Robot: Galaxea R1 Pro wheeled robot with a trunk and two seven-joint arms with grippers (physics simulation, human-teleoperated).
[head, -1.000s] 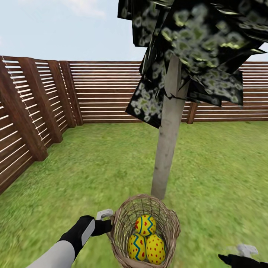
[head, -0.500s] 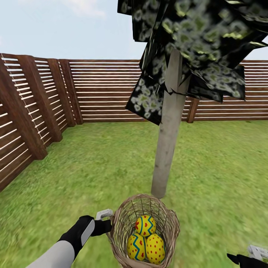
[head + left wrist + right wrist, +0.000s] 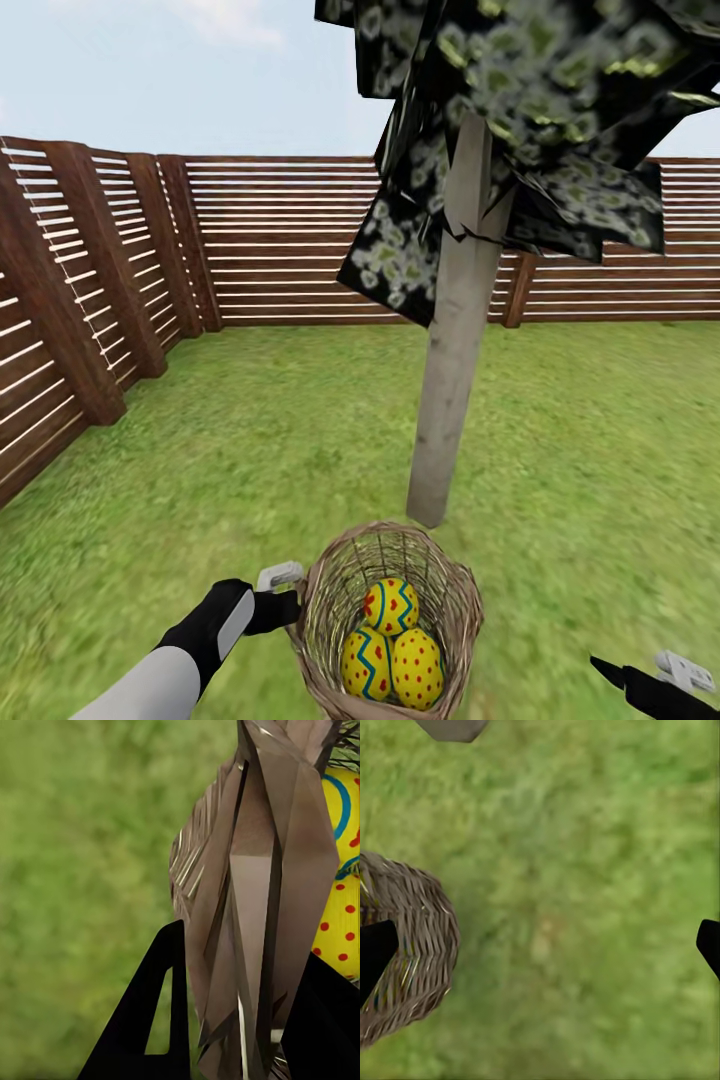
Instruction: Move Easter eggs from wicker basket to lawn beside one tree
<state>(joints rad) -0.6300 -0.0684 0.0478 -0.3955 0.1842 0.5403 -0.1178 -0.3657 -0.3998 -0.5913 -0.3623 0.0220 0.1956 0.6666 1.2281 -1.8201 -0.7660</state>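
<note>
Standing just behind the wicker basket (image 3: 390,620), tree (image 3: 455,350) trunk rises from lawn (image 3: 250,450); fence (image 3: 280,240) well beyond. Left gripper (image 3: 283,598) clamps basket rim, three Easter eggs (image 3: 392,645) inside. Right gripper (image 3: 540,945) spread wide, empty, at about the same height as 1 s ago.

Black fingers (image 3: 161,1020) straddle wicker basket (image 3: 255,892) rim; yellow dotted Easter egg (image 3: 341,877) inside; lawn (image 3: 75,870) beyond.
</note>
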